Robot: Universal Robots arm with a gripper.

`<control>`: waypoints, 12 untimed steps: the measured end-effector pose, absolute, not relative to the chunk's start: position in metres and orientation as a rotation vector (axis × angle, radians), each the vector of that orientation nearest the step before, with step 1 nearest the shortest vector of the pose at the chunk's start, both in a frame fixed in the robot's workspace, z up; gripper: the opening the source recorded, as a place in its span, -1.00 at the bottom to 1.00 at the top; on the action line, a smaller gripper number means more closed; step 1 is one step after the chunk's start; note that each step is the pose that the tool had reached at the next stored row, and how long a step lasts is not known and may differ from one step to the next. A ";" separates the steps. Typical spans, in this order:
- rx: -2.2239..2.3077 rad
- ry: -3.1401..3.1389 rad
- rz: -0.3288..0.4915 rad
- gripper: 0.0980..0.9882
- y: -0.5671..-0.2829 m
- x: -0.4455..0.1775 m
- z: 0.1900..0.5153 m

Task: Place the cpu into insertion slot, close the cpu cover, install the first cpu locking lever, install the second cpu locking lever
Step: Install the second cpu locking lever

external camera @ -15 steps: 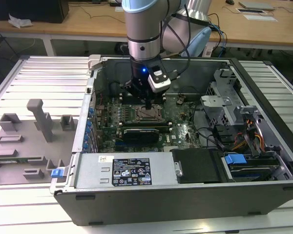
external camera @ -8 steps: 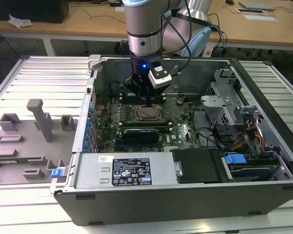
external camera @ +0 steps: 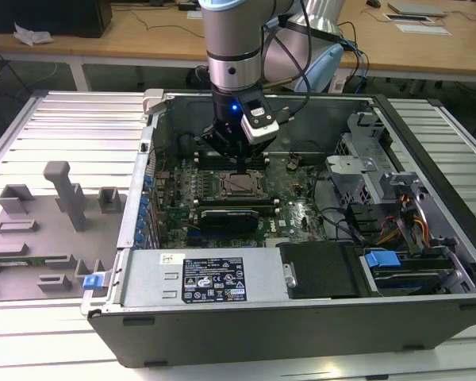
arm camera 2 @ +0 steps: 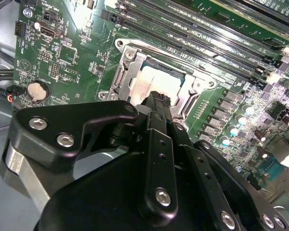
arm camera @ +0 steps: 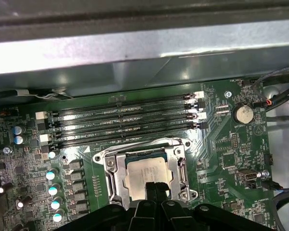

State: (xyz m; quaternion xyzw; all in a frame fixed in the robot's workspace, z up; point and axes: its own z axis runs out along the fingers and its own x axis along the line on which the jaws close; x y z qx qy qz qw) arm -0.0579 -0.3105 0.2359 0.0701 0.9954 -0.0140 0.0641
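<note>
Silvery cpu (arm camera: 145, 177) sits in its socket at lower centre of the first wrist view under my gripper (arm camera: 156, 190), fingers together and holding nothing; I judge a skewed press could bend the cover (arm camera 2: 192, 94), while the exterior view adds the case (external camera: 301, 325).

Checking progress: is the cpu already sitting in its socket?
Yes, in the first wrist view the cpu lies flat inside the socket frame, under the gripper.

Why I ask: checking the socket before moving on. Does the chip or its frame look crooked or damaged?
Nothing stands out. The cpu lies flat and square in its socket, the cpu cover sits down around it, and the hand is at the cpu's edge.
</note>
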 end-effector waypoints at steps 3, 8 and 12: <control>0.211 3.006 -0.043 -0.98 -0.311 -0.058 0.237; 0.211 3.006 -0.042 -0.98 -0.311 -0.058 0.238; 0.211 3.006 -0.042 -0.98 -0.313 -0.058 0.238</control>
